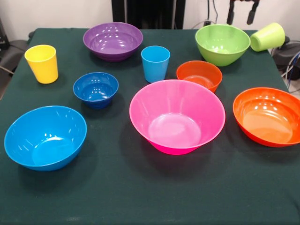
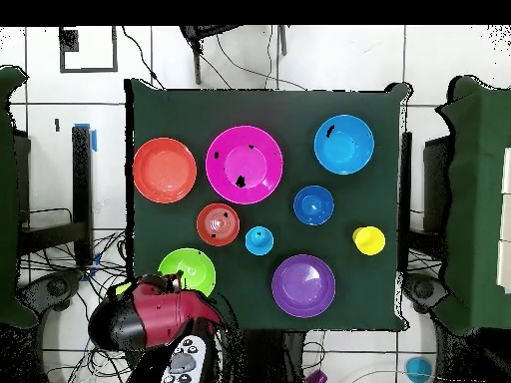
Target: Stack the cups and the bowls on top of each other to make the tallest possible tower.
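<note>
Bowls number seven and cups three, all standing separately on the dark green table (image 1: 140, 201), none inside another. Farthest out from the gripper (image 1: 241, 13) sit the three big bowls along the near side: the light blue bowl (image 1: 45, 137) lies well away toward the robot's right, the pink bowl (image 1: 177, 115) is in the middle, and the orange-red bowl (image 1: 267, 116) lies straight out from the gripper, its rim cut off by the edge of the front view. Closer in come the small dark blue bowl (image 1: 95, 88), the small orange bowl (image 1: 199, 75) and the upright light blue cup (image 1: 155, 63) between them. The yellow cup (image 1: 41, 63) stands upright far off to the gripper's right. Closer still, the purple bowl (image 1: 113, 41) sits at the far side, also to the gripper's right. The lime green bowl (image 1: 222, 43) sits just below and in front of the gripper. The lime green cup (image 1: 267, 36) is tipped over with its base toward the bowl, near the gripper on its left. From above, the red and black arm (image 2: 150, 314) covers most of that cup and the gripper itself. In the front view only two dark fingertips (image 1: 251, 14) show at the top edge, spread apart with nothing between them; the rest of the gripper is cut off.
</note>
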